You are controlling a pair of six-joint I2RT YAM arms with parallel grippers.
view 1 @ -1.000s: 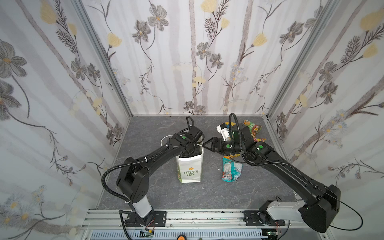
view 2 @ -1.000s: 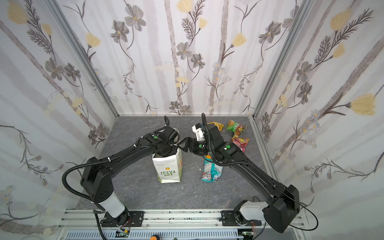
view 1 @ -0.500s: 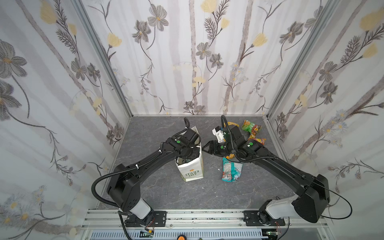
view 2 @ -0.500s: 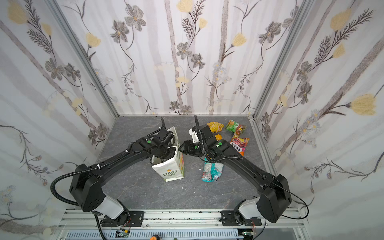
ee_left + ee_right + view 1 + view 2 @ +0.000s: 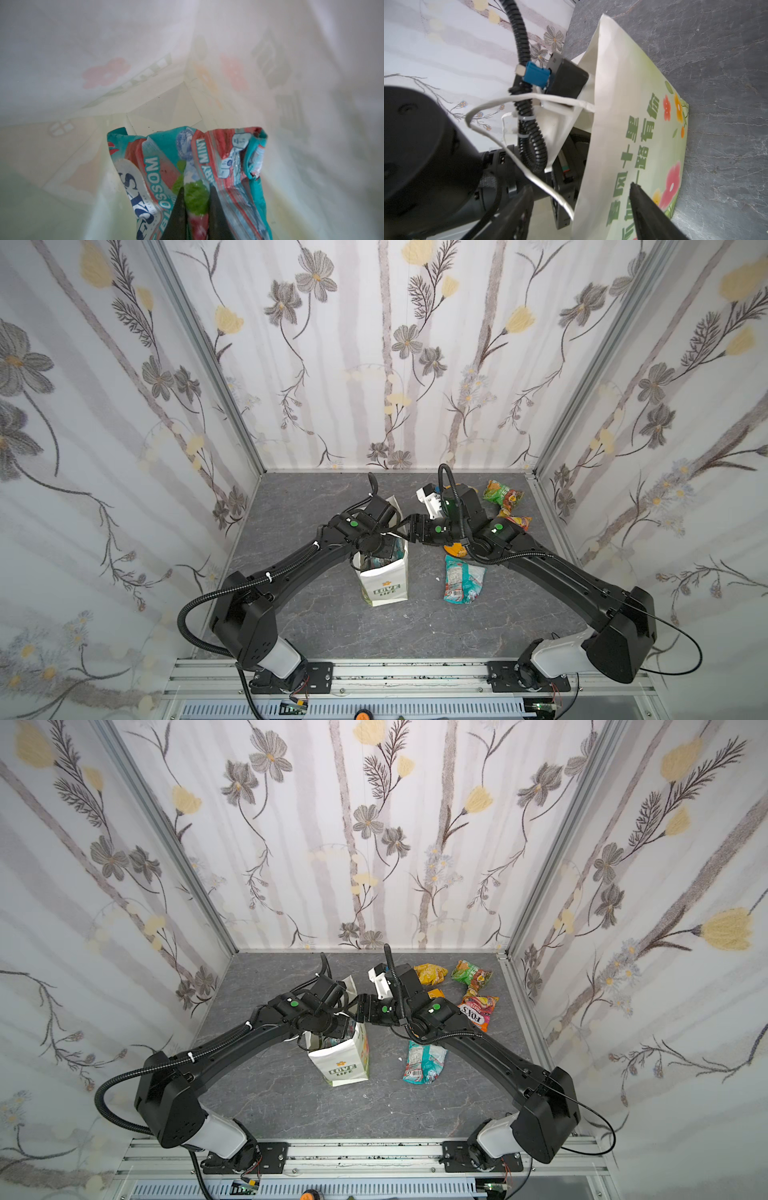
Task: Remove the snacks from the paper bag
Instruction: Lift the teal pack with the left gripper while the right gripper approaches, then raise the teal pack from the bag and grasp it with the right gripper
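Note:
The white paper bag stands mid-table with its mouth up. My left gripper is down inside it, shut on a crumpled teal and red snack packet lettered BLOSSOM and MINT. In both top views that gripper is hidden by the bag. My right gripper is open at the bag's right rim, with the flower-printed side wall and a white cord handle between its fingers, neither pinched.
More snacks lie right of the bag: a teal packet, a green one, a yellow one, a red-orange FOX'S one and an orange-yellow one under my right arm. Flowered walls close in three sides.
My left gripper has gone from the bag's top down into it, and the bag has tipped and shifted. My right gripper has moved left onto the rim and its jaws have narrowed.

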